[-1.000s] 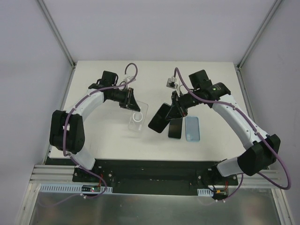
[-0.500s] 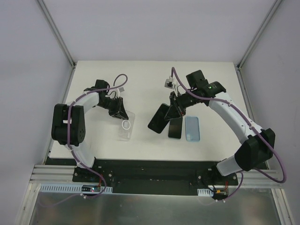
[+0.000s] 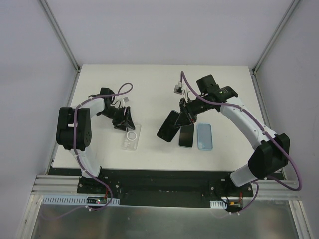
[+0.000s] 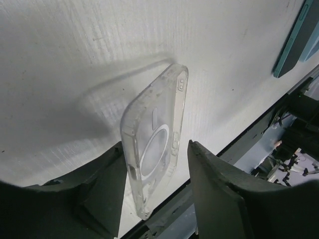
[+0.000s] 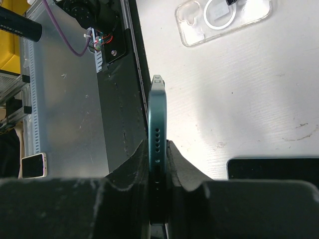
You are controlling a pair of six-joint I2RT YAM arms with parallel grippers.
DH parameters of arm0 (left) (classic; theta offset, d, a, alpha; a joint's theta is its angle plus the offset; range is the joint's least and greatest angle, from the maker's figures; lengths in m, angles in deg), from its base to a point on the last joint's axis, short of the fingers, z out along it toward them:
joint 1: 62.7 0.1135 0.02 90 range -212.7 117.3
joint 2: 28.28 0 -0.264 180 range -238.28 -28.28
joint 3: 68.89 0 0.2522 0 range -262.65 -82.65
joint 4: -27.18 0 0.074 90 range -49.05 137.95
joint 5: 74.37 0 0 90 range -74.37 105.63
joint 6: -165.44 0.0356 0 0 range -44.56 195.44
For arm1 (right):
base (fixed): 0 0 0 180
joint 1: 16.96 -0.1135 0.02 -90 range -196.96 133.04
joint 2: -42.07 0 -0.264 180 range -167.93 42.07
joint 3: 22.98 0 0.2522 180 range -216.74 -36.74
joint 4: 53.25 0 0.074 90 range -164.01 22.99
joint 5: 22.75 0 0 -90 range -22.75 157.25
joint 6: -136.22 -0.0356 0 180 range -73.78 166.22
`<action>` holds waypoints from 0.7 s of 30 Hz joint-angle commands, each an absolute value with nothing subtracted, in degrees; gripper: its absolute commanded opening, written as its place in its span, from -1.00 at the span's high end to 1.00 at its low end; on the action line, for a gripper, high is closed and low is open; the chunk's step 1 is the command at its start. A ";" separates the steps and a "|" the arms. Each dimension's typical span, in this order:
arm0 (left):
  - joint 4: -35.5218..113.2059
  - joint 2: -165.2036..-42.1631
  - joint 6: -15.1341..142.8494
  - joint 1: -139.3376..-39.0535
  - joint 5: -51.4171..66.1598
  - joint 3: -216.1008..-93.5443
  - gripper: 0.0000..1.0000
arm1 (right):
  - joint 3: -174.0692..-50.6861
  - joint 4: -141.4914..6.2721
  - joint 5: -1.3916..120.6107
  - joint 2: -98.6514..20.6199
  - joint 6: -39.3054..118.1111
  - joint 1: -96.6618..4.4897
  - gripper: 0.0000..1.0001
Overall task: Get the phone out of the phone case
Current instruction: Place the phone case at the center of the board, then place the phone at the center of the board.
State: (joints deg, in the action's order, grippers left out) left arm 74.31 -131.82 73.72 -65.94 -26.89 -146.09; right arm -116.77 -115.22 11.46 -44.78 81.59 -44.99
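Phone case (image 3: 131, 138) rests on white table (image 3: 149, 89) between pale walls (image 3: 159, 30).

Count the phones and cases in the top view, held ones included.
4. The clear case lies by the left gripper. The held phone is clamped in the right gripper. The teal-edged phone lies flat beside it, and the light blue slab is rightmost. None appears hidden.

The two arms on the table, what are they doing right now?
The phone is out of its case. The right gripper is shut on it, holding it tilted. The left gripper stands open around the empty clear case, which rests on the table. A second phone and a light blue item lie nearby.
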 commanded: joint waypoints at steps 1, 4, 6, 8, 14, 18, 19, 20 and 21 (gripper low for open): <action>75.93 -131.90 74.56 -65.16 -25.15 -146.29 -0.15 | -118.31 -113.95 8.45 -43.63 81.46 -44.73 1.00; 75.93 -130.76 74.73 -64.81 -24.54 -146.90 -0.32 | -118.22 -114.04 8.54 -43.19 81.46 -44.82 1.00; 75.93 -129.62 74.91 -64.63 -24.01 -147.34 -0.41 | -117.87 -113.95 8.45 -43.01 81.46 -44.82 1.00; 75.93 -127.78 74.91 -64.63 -23.22 -147.86 -0.56 | -117.25 -113.69 8.63 -42.75 81.37 -44.73 1.00; 76.10 -120.23 79.39 -64.54 -22.33 -150.41 -0.98 | -116.29 -112.98 9.07 -42.40 81.55 -44.73 1.00; 76.10 -115.74 80.10 -64.54 -28.03 -153.13 -0.98 | -116.11 -112.63 9.07 -42.66 81.37 -44.73 1.00; 76.10 -114.95 80.01 -64.63 -30.57 -153.66 -0.98 | -116.02 -112.46 9.15 -42.75 81.29 -44.73 1.00; 76.10 -114.15 79.83 -64.72 -32.60 -154.19 -0.98 | -116.02 -112.11 9.07 -42.84 81.11 -44.73 1.00; 76.10 -113.45 79.74 -64.89 -35.32 -154.72 -0.98 | -116.02 -111.84 8.89 -42.92 80.85 -44.65 1.00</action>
